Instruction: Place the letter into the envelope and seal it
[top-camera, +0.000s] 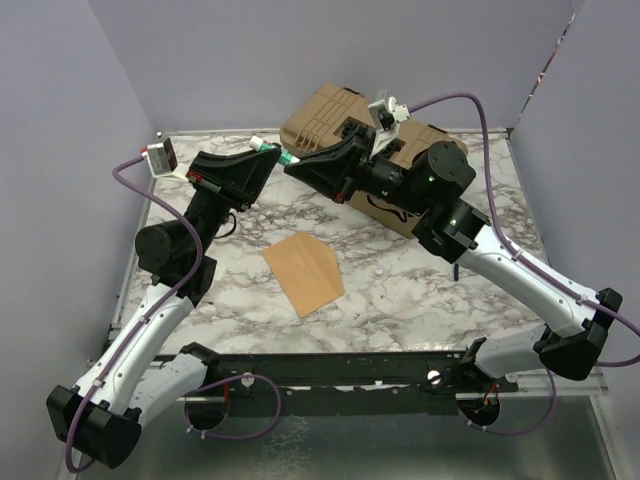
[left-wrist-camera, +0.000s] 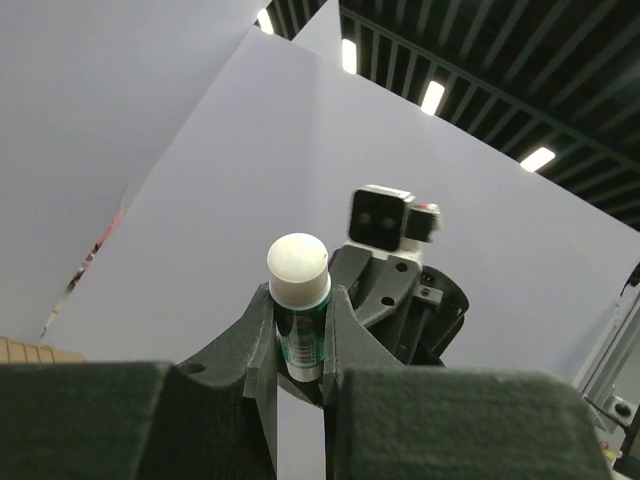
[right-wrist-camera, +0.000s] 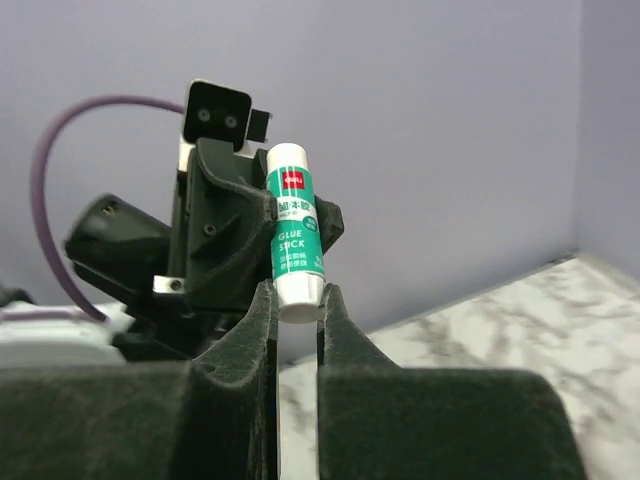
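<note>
Fingers (right-wrist-camera: 340, 335) of both arms grip one glue stick (right-wrist-camera: 295, 235); one envelope (top-camera: 303, 272) lies flat.

Tube (right-wrist-camera: 297, 235) reads "GLUE STICK" (white lettering).

Overhead looks down; close wrist views share glue stick (right-wrist-camera: 296, 235).

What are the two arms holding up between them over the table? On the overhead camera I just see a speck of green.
Observer: A glue stick; the right wrist camera shows its green label with those words.
Operator: Which arm has it?
Observer: The left gripper clamps its green body; a rounded white end pokes past the fingers.
Operator: And the other arm?
Observer: The right gripper pinches one white end of the stick between its fingertips.
</note>
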